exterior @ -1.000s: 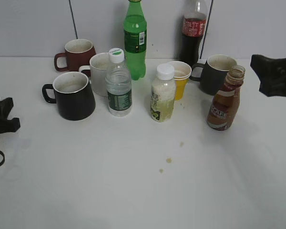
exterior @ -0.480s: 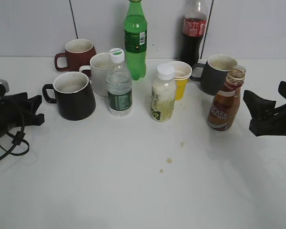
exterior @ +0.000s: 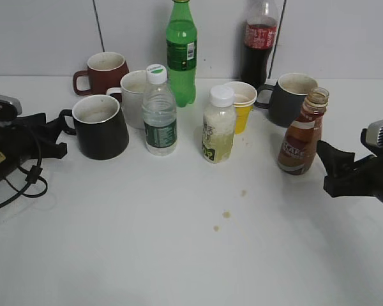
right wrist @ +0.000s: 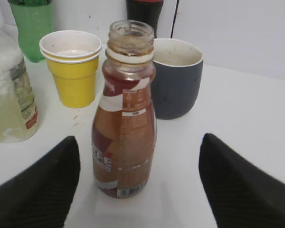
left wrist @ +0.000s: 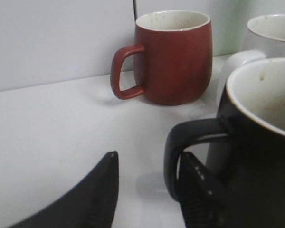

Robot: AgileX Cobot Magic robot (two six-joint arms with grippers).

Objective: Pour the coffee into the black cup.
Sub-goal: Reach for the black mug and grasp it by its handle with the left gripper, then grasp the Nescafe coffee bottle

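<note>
Both arms have closed in: right hand (right wrist: pixel 137 190) open, just short of the coffee (right wrist: pixel 126 118); left hand (left wrist: pixel 147 190) open, straddling the black cup (left wrist: pixel 256 156) handle. We judge grasps imminent.

Exterior looks down frontally; wrist cameras sit low, close

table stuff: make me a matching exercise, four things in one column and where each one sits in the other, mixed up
Things:
1. coffee bottle
2. black cup
3. yellow cup
4. maroon mug

Places:
A. back left, near the wall
B. just ahead of the open fingers of the right hand, not gripped
C. beside the white-capped pale bottle, behind it
D. its handle next to the left hand

Pairs: 1-B, 2-D, 3-C, 4-A
</note>
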